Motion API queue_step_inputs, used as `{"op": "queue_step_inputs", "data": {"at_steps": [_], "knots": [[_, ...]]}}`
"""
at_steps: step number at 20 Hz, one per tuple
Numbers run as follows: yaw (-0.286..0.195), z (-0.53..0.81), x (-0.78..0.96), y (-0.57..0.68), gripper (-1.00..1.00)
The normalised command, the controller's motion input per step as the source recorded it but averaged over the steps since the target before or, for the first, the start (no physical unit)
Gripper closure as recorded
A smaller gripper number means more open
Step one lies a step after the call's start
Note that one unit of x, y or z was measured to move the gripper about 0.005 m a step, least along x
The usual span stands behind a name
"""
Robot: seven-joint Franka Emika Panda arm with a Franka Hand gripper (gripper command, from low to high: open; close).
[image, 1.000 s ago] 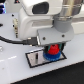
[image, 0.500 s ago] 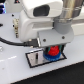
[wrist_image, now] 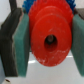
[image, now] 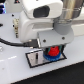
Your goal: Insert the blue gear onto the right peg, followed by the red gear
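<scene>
In the exterior view my gripper (image: 53, 50) hangs over the right end of the black-framed pale plate (image: 35, 59), shut on the red gear (image: 52, 51). The blue gear (image: 55, 57) lies flat on the plate directly under the red one, its teeth showing around it. The wrist view is filled by the red gear (wrist_image: 47, 30), clamped at its hub between the teal pads (wrist_image: 21, 42) of the gripper (wrist_image: 48, 40). Blue teeth (wrist_image: 28, 4) peek out behind the red gear. The right peg is hidden by the gears and the fingers, except for its tip, which shows through the red gear's hole in the wrist view.
The white arm and its large camera housing (image: 42, 15) loom over the plate. A black cable (image: 15, 44) runs across the white table toward the exterior view's left. Dark objects stand at the back near that left edge (image: 4, 10).
The gripper has sunk slightly with the red gear, bringing it closer to the blue gear. The blue gear and plate have not moved.
</scene>
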Motion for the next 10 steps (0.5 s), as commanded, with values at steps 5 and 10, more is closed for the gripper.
{"op": "queue_step_inputs", "data": {"at_steps": [5,10], "knots": [[0.000,0.10,0.06,0.02,1.00],[0.000,0.16,0.08,0.00,-1.00]]}}
